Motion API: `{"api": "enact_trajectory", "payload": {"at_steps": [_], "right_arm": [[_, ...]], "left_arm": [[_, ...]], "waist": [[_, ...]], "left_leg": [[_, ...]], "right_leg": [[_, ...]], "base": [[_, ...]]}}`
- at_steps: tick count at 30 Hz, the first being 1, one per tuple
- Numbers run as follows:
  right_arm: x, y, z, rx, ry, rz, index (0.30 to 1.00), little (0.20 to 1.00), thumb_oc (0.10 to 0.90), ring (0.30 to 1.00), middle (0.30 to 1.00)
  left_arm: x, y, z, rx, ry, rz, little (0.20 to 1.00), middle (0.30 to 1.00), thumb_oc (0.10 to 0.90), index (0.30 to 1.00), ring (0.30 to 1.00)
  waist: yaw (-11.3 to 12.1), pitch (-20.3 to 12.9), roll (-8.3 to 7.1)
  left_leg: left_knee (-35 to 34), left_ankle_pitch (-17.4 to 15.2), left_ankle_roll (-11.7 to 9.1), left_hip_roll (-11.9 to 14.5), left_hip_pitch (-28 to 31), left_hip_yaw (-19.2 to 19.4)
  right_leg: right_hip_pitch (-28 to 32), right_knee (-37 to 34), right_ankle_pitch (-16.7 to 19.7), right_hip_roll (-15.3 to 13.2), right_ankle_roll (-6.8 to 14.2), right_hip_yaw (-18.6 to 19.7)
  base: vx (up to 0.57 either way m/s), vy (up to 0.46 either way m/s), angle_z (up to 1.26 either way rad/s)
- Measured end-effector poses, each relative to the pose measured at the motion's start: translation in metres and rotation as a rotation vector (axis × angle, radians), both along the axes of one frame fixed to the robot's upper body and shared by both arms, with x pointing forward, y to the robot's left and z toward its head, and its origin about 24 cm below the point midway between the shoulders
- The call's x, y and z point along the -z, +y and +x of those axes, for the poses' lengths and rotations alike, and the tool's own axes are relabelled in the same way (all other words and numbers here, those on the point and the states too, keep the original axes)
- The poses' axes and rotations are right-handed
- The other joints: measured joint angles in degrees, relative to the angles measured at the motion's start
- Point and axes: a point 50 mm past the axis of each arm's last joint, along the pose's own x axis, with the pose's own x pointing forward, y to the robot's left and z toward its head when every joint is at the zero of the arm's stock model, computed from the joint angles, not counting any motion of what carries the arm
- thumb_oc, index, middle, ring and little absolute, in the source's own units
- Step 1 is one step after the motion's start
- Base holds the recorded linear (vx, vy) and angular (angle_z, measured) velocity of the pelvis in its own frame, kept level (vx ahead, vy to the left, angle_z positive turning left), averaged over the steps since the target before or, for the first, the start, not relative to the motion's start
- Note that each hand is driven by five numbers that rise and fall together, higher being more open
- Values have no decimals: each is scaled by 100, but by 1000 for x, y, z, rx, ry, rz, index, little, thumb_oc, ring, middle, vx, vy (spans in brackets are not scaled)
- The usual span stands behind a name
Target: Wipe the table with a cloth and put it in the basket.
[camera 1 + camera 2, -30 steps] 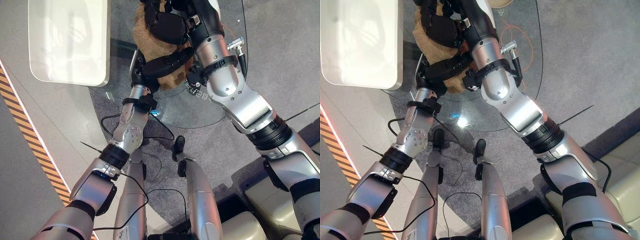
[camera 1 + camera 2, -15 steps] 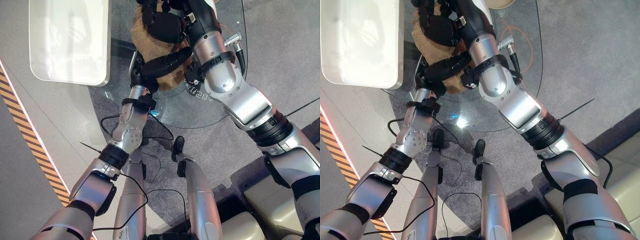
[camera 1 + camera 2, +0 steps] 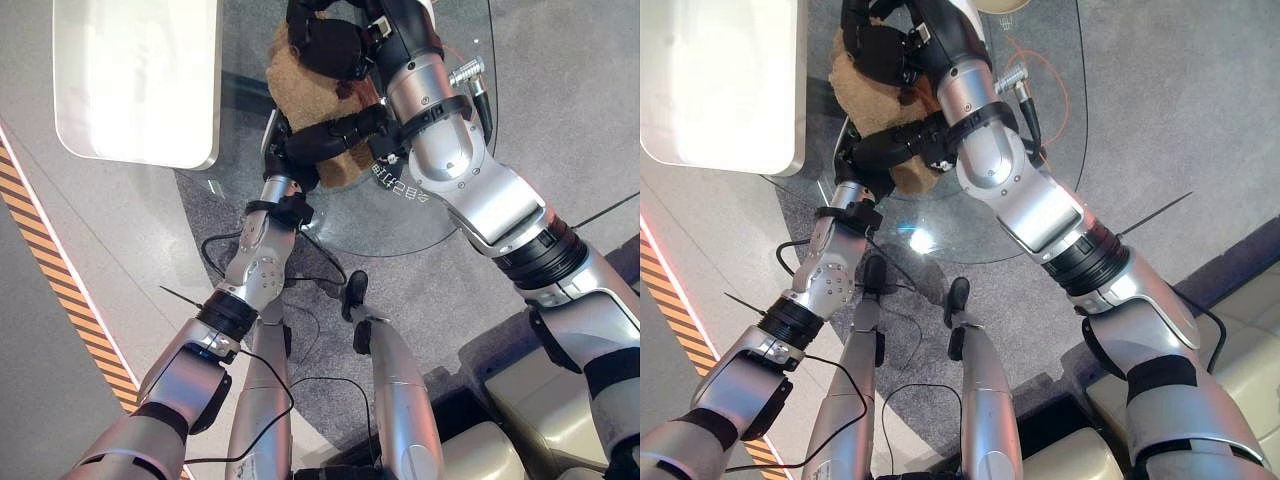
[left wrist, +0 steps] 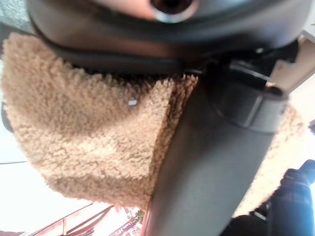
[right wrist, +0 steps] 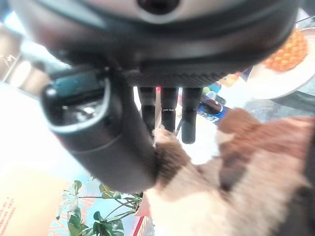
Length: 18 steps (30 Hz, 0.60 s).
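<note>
- The tan fleece cloth (image 3: 300,85) lies on the round glass table (image 3: 440,215).
- The right hand (image 3: 325,35) presses it with straight fingers; the left hand (image 3: 325,135) lies flat along its near edge.
- Wiping should go best with even downward pressure and both palms flat.

Bare glass surface (image 3: 400,215) near the robot, passable. Blocked farther out by cloth (image 3: 300,95), left hand (image 3: 325,135), right hand (image 3: 325,40).

The cloth (image 3: 300,75) is tan and fuzzy, on a clear glass table (image 3: 400,215). Left of the table lies a white tray (image 3: 140,80). Further left, the grey floor (image 3: 60,390) carries an orange-and-black striped band (image 3: 45,255).
</note>
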Motion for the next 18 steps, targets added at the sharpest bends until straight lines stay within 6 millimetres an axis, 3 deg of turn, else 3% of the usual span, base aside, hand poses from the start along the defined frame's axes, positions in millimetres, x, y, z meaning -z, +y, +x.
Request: {"api": "enact_trajectory", "payload": {"at_steps": [18], "right_arm": [[-4, -2, 0, 9, -13, -1, 900, 900, 800, 900, 900]], "left_arm": [[4, 1, -1, 28, 5, -16, 200, 300, 100, 300, 300]], "waist": [[-1, -2, -6]], "left_leg": [[28, 0, 0, 2, 0, -3]], "right_leg": [[2, 16, 4, 3, -5, 1]], "base": [[0, 0, 0]]}}
